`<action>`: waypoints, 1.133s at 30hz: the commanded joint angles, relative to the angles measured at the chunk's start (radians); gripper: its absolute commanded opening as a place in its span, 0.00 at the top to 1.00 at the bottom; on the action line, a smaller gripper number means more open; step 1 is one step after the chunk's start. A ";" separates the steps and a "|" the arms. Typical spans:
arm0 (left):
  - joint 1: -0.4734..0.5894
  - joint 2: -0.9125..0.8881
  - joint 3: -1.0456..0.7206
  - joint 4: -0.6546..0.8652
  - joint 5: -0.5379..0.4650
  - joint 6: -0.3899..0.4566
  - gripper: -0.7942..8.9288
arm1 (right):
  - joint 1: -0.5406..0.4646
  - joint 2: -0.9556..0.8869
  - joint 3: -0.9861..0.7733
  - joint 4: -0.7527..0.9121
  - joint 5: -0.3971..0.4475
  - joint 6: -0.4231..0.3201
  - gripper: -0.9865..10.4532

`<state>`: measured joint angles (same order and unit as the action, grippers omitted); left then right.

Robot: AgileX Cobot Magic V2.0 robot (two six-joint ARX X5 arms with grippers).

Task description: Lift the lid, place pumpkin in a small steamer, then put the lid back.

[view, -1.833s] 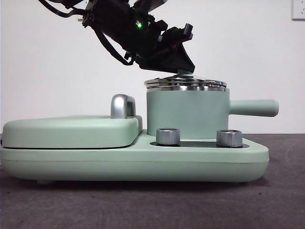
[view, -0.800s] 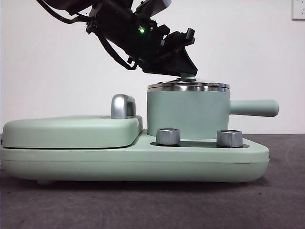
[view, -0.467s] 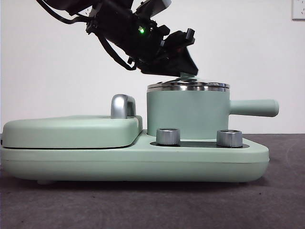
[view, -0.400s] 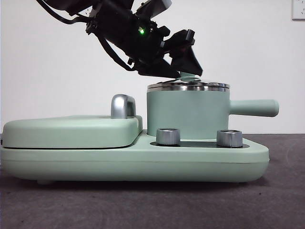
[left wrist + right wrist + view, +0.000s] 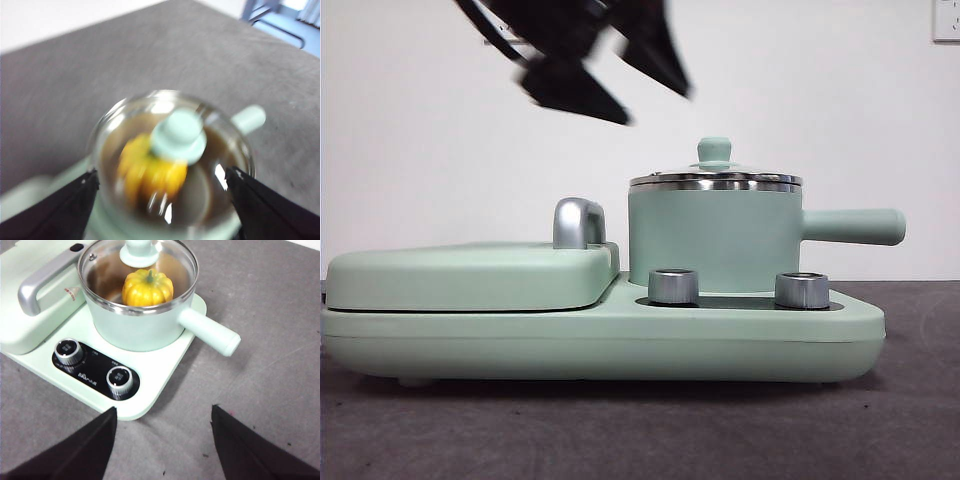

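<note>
The lid (image 5: 714, 178) sits flat and closed on the small steamer (image 5: 713, 238), its mint knob upright at the centre and its steel rim meeting the pot's rim all round. Through the glass the pumpkin (image 5: 147, 287) shows inside the pot, resting on the bottom with its green stem up. The steamer stands on the mint green appliance base (image 5: 620, 335), behind two silver dials (image 5: 69, 351), with its long handle (image 5: 852, 226) pointing away from the flat griddle cover (image 5: 470, 273) and its chrome handle (image 5: 577, 222). The left gripper (image 5: 620, 75) hangs above the lid and off to the griddle side, clear of the knob, with its jaws spread wide and nothing between them; its wrist view looks down at a slant on the knob, which lies between the two jaws but well below them. The right gripper (image 5: 162, 440) waits over the bare table on the dial side of the base, jaws also spread wide and empty, the steamer well beyond its tips.
</note>
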<state>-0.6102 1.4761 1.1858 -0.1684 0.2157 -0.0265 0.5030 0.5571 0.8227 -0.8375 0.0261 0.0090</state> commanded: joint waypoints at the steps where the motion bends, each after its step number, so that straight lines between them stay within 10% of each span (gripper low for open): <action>1: 0.043 -0.037 0.005 -0.207 0.006 -0.087 0.54 | 0.005 0.011 0.006 0.027 -0.007 0.016 0.66; 25: 0.200 -0.785 -0.477 -0.416 -0.009 -0.249 0.54 | 0.018 0.402 0.006 0.383 -0.210 0.009 0.62; 28: 0.198 -0.801 -0.477 -0.391 -0.003 -0.224 0.93 | 0.017 0.402 0.006 0.394 -0.209 0.007 0.94; 34: 0.198 -0.809 -0.476 -0.377 -0.006 -0.222 0.91 | 0.018 0.402 0.007 0.389 -0.220 0.006 0.89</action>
<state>-0.4080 0.6651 0.7013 -0.5529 0.2085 -0.2623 0.5148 0.9539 0.8223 -0.4580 -0.1902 0.0078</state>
